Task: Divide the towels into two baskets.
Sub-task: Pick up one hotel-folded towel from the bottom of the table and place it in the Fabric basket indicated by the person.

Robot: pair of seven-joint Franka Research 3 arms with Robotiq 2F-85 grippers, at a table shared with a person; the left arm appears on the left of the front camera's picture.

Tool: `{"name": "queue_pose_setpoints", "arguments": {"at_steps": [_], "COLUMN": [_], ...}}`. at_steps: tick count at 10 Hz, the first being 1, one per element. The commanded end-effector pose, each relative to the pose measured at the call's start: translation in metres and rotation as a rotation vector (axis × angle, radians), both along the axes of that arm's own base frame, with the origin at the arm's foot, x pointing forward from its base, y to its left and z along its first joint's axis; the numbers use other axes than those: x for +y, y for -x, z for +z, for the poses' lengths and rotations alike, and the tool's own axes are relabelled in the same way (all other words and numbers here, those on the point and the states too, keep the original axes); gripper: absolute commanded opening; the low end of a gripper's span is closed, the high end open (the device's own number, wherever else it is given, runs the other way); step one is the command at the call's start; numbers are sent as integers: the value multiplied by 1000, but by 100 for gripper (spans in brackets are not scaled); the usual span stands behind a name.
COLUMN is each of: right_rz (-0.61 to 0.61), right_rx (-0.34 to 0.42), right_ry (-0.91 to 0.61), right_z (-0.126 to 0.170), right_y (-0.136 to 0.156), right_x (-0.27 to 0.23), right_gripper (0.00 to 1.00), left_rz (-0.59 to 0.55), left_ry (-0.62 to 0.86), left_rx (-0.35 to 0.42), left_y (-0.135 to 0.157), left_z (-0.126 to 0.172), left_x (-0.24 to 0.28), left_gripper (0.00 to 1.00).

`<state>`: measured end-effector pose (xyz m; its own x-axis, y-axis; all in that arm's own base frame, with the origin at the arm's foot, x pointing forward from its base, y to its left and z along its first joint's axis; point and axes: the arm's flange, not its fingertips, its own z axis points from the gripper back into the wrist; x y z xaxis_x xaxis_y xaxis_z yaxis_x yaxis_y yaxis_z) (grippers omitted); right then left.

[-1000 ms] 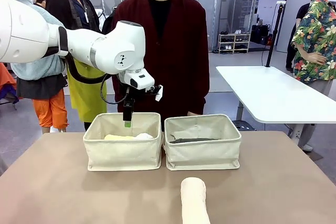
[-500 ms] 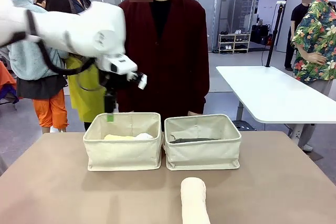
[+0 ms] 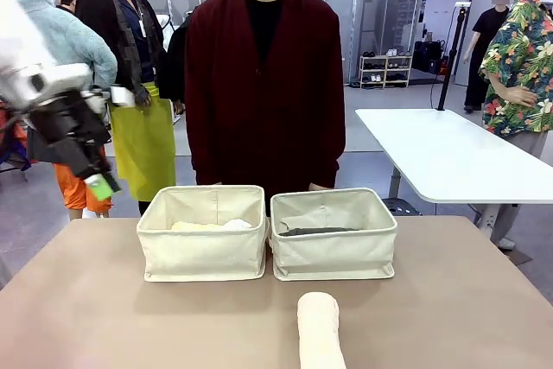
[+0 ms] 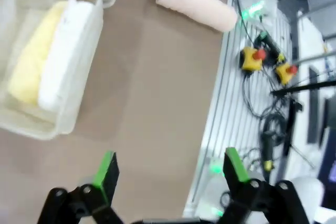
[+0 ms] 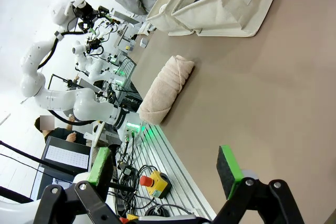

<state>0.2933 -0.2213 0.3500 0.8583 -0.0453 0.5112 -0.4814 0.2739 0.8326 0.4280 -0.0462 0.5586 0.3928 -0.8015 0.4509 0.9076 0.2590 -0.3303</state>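
**Front view.** The left fingers (image 3: 100, 186) hang tilted at nine o'clock, above the left end of the bench (image 3: 104, 300), with nothing in them. Two baskets sit just beside each other at the centre. The left basket (image 3: 203, 257) holds the yellow towel (image 3: 192, 226), with the white towel (image 3: 238, 224) on its three o'clock side. The right basket (image 3: 333, 258) holds the dark grey towel (image 3: 318, 232). The pink towel (image 3: 320, 330) lies on the bare bench at six o'clock, one end toward the baskets and apart from them. A person (image 3: 263, 84) in a dark red cardigan stands at twelve o'clock, behind the baskets.

**Left wrist view.** The left fingers are spread wide and empty over bare bench near its edge. At ten o'clock is the left basket, where the yellow towel (image 4: 29, 69) and white towel (image 4: 63, 56) lie side by side, touching. The pink towel (image 4: 197, 6) lies at twelve o'clock, close to the bench edge. Two yellow button boxes (image 4: 252, 59) sit at two o'clock, off the bench.

**Right wrist view.** The right fingers (image 5: 164, 166) are spread wide and grip nothing, over the bench. The pink towel (image 5: 165, 90) lies just off centre toward nine o'clock. Both baskets are at twelve to one o'clock.
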Motion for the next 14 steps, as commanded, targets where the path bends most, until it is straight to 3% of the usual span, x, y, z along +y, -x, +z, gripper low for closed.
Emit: {"name": "queue_pose_setpoints", "arguments": {"at_steps": [1, 2, 3, 5, 7, 8, 9, 10, 11, 14], "right_rz": [9, 9, 9, 9, 9, 9, 9, 9, 9, 9], "right_rx": [-15, -15, -15, -15, -15, -15, -15, -15, -15, -15], "right_ry": [4, 4, 4, 4, 4, 4, 4, 4, 4, 4], "right_z": [2, 2, 2, 2, 2, 2, 2, 2, 2, 2], "right_y": [5, 5, 5, 5, 5, 5, 5, 5, 5, 5], "right_x": [1, 1, 1, 1, 1, 1, 1, 1, 1, 1], "right_gripper": [100, 100, 100, 100, 100, 100, 100, 100, 100, 100], "left_rz": [225, 308, 501, 560, 659, 697, 697, 748, 726, 726], "left_ry": [171, 252, 395, 619, 823, 833, 826, 827, 803, 803], "left_rx": [11, 55, 96, 192, 272, 322, 302, 299, 313, 313], "left_y": [34, 57, 80, 100, 111, 117, 119, 115, 131, 131], "left_z": [-14, -21, -30, -66, -119, -142, -151, -153, -151, -151], "left_x": [61, 102, 150, 213, 268, 283, 291, 298, 284, 284], "left_gripper": [100, 100, 100, 100, 100, 100, 100, 100, 100, 100]}}
